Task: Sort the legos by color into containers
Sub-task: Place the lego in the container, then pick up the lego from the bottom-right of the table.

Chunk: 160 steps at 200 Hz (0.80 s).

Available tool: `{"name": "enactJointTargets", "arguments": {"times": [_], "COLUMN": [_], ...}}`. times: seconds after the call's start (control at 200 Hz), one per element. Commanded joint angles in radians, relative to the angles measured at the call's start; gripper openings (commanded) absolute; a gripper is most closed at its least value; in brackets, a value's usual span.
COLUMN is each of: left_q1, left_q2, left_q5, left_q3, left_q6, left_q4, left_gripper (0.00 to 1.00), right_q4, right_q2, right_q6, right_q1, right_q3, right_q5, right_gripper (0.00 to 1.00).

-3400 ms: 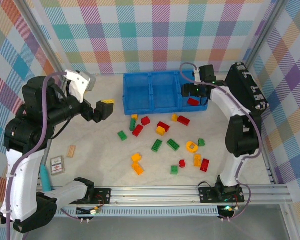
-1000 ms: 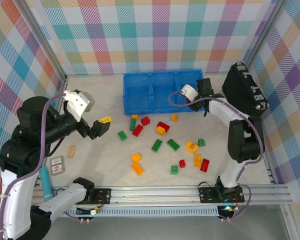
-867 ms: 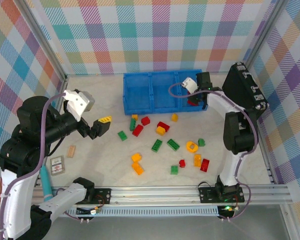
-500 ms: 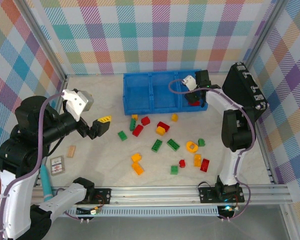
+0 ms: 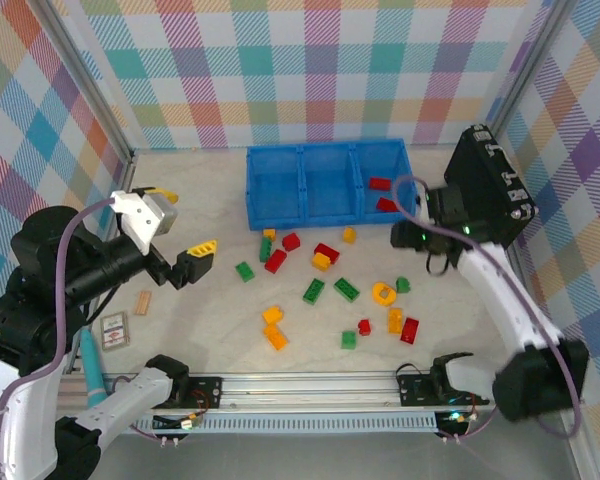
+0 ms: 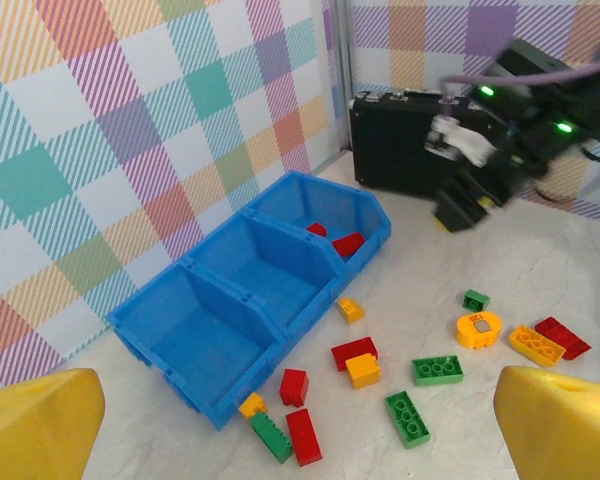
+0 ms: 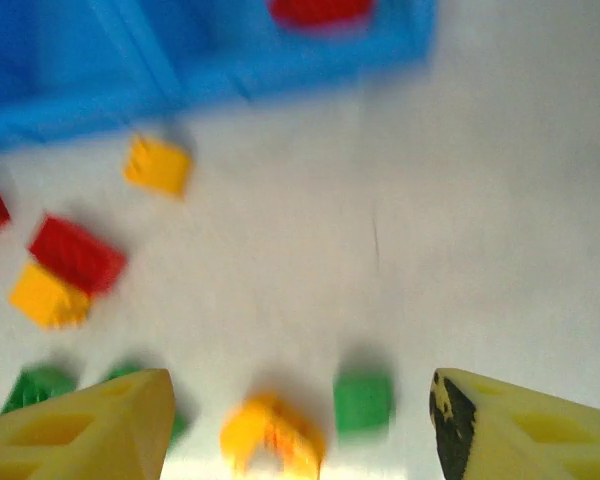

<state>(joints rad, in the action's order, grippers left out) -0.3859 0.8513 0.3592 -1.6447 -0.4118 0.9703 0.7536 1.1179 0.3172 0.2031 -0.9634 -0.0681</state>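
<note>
The blue tray [image 5: 325, 190] [image 6: 250, 300] has three containers; the right one holds two red legos [image 5: 382, 194] [image 6: 337, 240], the other two show bare floors. Several red, green and yellow/orange legos lie loose on the table in front of it, among them an orange ring piece [image 5: 383, 294] [image 7: 270, 432] and a small green brick [image 5: 403, 285] [image 7: 363, 403]. My right gripper [image 5: 408, 238] [image 7: 300, 430] hangs open over those two, in front of the tray's right end, holding nothing. Left of the pile, my left gripper [image 5: 193, 262] [image 6: 300, 430] is raised and wide open, also holding nothing.
A black hard case [image 5: 492, 185] [image 6: 420, 140] leans at the back right beside the tray. A tan wooden block [image 5: 141, 302], a printed card [image 5: 113, 330] and a teal tool [image 5: 92, 365] lie at the near left. A metal rail [image 5: 330, 385] bounds the front edge.
My right gripper opened over the right compartment, leaving a second red lego there, then pulled back toward the near side. The left arm shifted slightly left and nearer.
</note>
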Motion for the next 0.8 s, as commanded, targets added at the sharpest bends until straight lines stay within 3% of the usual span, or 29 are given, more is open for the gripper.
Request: {"name": "enactJointTargets", "arguments": {"times": [0.0, 0.185, 0.295, 0.795], "left_q1": [-0.011, -0.012, -0.013, -0.014], "left_q2": [-0.014, -0.016, -0.015, 0.015], "left_q5": [0.029, 0.038, 0.044, 0.041], "left_q3": [0.020, 0.034, 0.036, 0.018], "left_q6": [0.006, 0.010, 0.013, 0.003], "left_q4": [-0.024, -0.036, -0.039, -0.024], "left_gripper": [1.00, 1.00, 1.00, 1.00], "right_q4": [0.202, 0.307, 0.322, 0.180], "right_q2": [-0.153, -0.314, -0.358, -0.279], "right_q6": [0.342, 0.478, 0.520, 0.559], "right_q1": [0.007, 0.015, 0.015, 0.026], "right_q3": [0.122, 0.288, 0.362, 0.460], "right_q5": [0.020, 0.131, 0.123, 0.078], "right_gripper": [0.67, 0.67, 0.65, 0.67]}}
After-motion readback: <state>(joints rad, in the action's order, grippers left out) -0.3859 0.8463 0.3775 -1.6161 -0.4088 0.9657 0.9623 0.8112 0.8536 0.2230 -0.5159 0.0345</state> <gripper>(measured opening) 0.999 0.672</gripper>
